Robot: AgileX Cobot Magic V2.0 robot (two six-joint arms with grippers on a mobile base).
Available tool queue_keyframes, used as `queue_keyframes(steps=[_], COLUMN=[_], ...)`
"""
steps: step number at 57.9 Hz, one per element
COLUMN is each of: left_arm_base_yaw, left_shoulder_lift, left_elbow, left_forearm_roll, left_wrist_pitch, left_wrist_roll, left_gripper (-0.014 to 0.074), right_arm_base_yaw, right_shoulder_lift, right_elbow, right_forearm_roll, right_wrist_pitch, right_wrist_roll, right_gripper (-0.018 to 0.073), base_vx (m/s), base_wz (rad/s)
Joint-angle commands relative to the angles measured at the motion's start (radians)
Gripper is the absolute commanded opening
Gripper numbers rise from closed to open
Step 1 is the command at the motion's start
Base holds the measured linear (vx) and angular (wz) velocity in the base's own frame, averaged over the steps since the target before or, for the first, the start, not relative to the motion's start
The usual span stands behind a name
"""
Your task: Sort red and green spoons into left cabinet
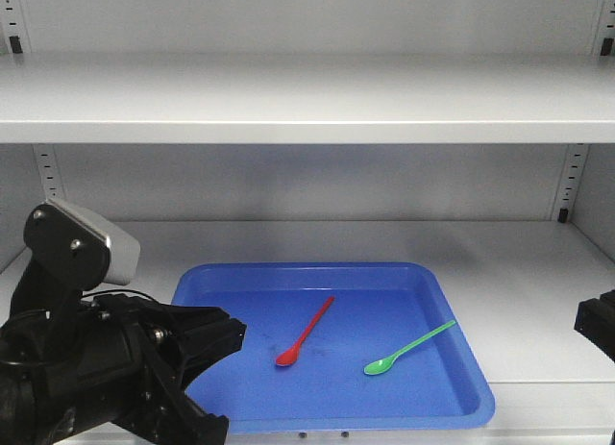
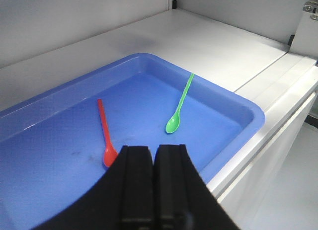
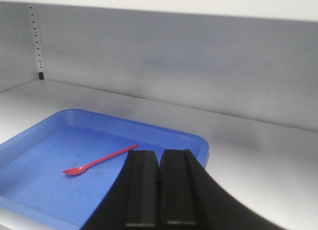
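Observation:
The red spoon (image 1: 306, 332) and the green spoon (image 1: 411, 348) lie side by side, apart, inside the blue tray (image 1: 307, 269) on the lower shelf of the grey left cabinet (image 1: 307, 118). My left gripper (image 2: 154, 148) is shut and holds nothing; it hovers over the tray's near edge, just short of the red spoon's bowl (image 2: 109, 157), with the green spoon (image 2: 180, 105) farther ahead. My right gripper (image 3: 159, 153) is also shut and holds nothing, at the tray's right side. The red spoon (image 3: 99, 161) shows to its left. Its fingers hide the green spoon in that view.
An upper shelf (image 1: 307, 99) overhangs the tray at low height. Slotted rails (image 1: 46, 171) run up the back corners. Bare grey shelf surface (image 1: 548, 272) lies right of the tray. The left arm's body (image 1: 77, 368) fills the lower left; a bit of the right arm (image 1: 598, 328) shows at the right edge.

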Motion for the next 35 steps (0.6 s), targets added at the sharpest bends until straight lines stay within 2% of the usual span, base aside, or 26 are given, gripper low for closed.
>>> queue_keyframes(steps=[1,25,35], left_arm_base_yaw=[-0.004,-0.004,-0.004], left_shoulder_lift=[-0.030,-0.030,-0.030], left_elbow=[-0.028,-0.028,-0.028], left_forearm_roll=[-0.017,-0.012,0.043], left_wrist_pitch=[-0.080,-0.079,-0.150], left_wrist_roll=[-0.010,-0.009,-0.001], left_gripper=[0.0000,0.0000,0.0000], right_arm_base_yaw=[0.003,0.003,0.003], right_shoulder_lift=[-0.003,-0.003,-0.003], right_elbow=[-0.029,-0.029,-0.029], right_forearm_roll=[-0.003,-0.003,-0.003], right_wrist_pitch=[-0.082,-0.082,-0.082], right_wrist_roll=[-0.003,-0.003,-0.003], right_gripper=[-0.0006,-0.0006,-0.0006], base_vx=[0.00,0.00,0.00], base_wz=[0.00,0.00,0.00])
